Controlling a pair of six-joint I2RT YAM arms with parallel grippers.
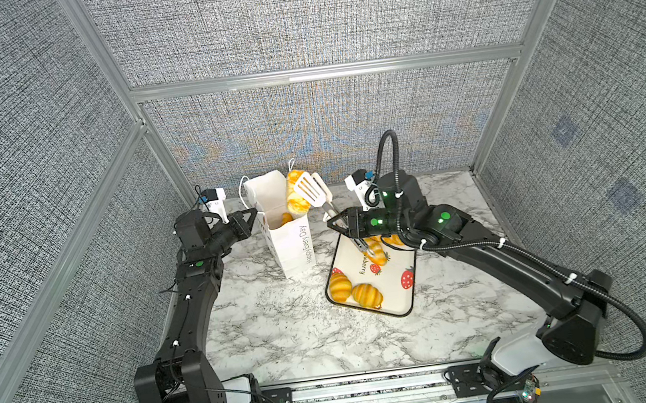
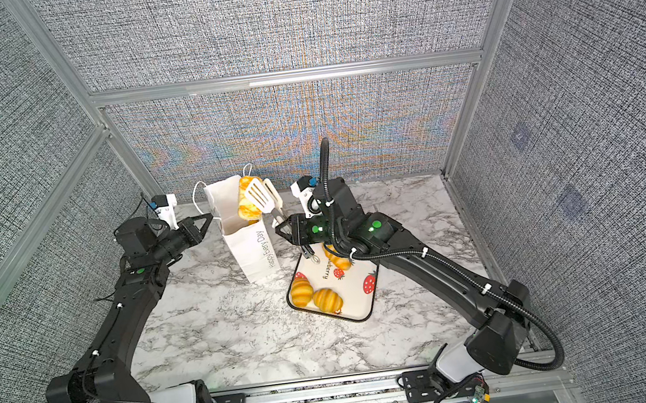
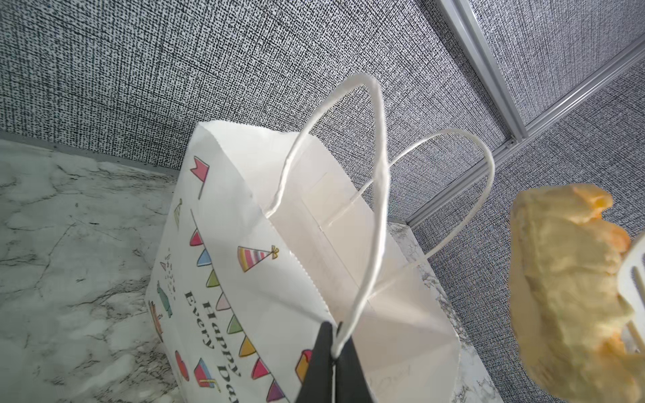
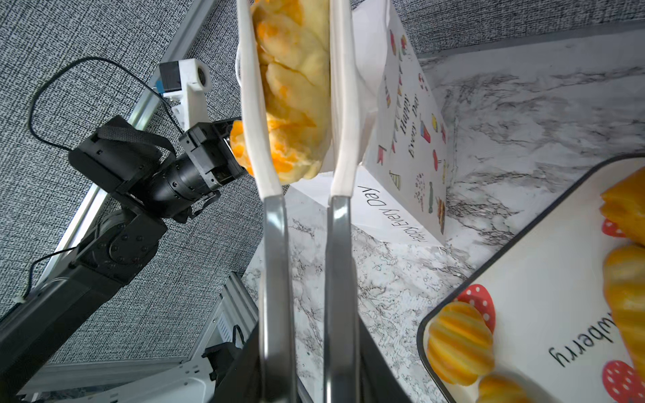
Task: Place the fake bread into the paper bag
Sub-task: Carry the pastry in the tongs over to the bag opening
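The white paper bag (image 1: 289,244) (image 2: 255,257) stands upright at the back of the table with its mouth open. My left gripper (image 1: 252,212) (image 3: 334,349) is shut on the bag's near rim, where a cord handle (image 3: 375,195) is fixed. My right gripper (image 1: 334,221) (image 4: 307,356) is shut on white slotted tongs (image 1: 309,189) (image 4: 275,261). The tongs pinch a long braided loaf (image 1: 295,197) (image 2: 245,203) (image 4: 296,87) of fake bread, held on end over the bag's mouth. One piece (image 1: 286,217) lies inside the bag.
A white strawberry-print tray (image 1: 392,286) (image 4: 544,279) lies right of the bag. It holds two croissants (image 1: 340,286) at its near end and more bread (image 1: 378,252) under my right wrist. Textured walls close in the back and both sides.
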